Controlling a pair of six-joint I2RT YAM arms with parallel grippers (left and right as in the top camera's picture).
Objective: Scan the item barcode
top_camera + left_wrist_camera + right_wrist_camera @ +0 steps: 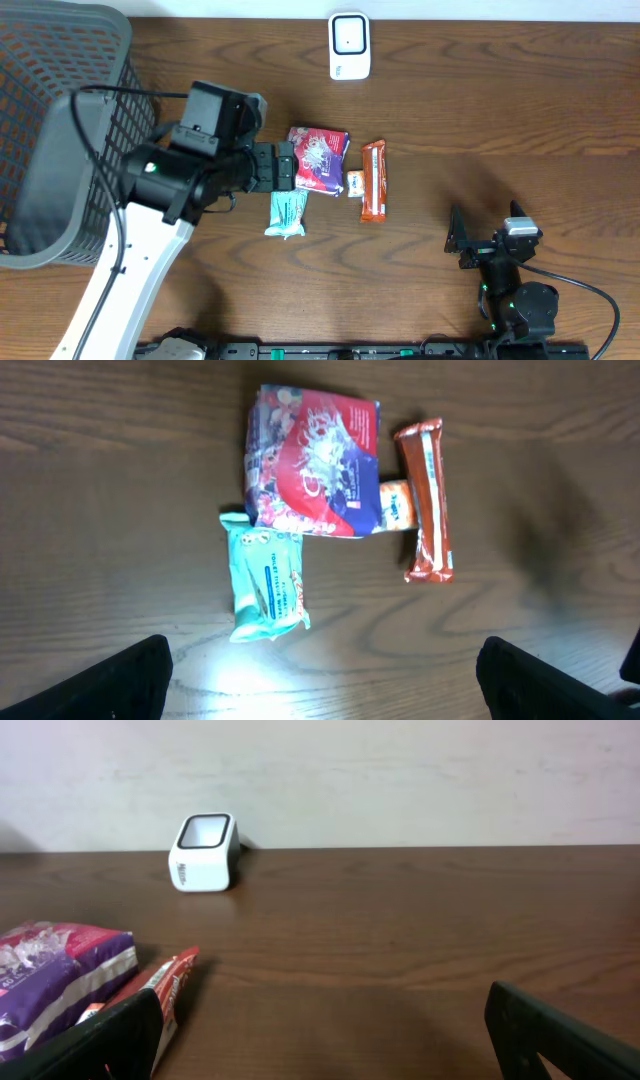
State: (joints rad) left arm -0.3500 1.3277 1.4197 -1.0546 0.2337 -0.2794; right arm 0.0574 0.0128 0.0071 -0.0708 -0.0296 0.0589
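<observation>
**Snack packets (330, 180) lie at table centre, unheld**

A grey mesh basket (40, 150) sits at 9 o'clock, partly hidden by the left arm (140, 240). The left gripper (287, 167) hangs over the packets, jaws wide. Four packets: one teal pack (286, 214), one red-purple pack (318, 158), one small orange sachet (354, 183), one orange bar (373, 180). One white scanner (349, 45) stands at 12 o'clock. The right gripper (458, 238) rests at 5 o'clock, wide, holding nothing.

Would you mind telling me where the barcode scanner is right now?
In the overhead view the white barcode scanner stands at the table's far edge, top centre, beyond the red-and-purple snack bag and orange bar.
</observation>
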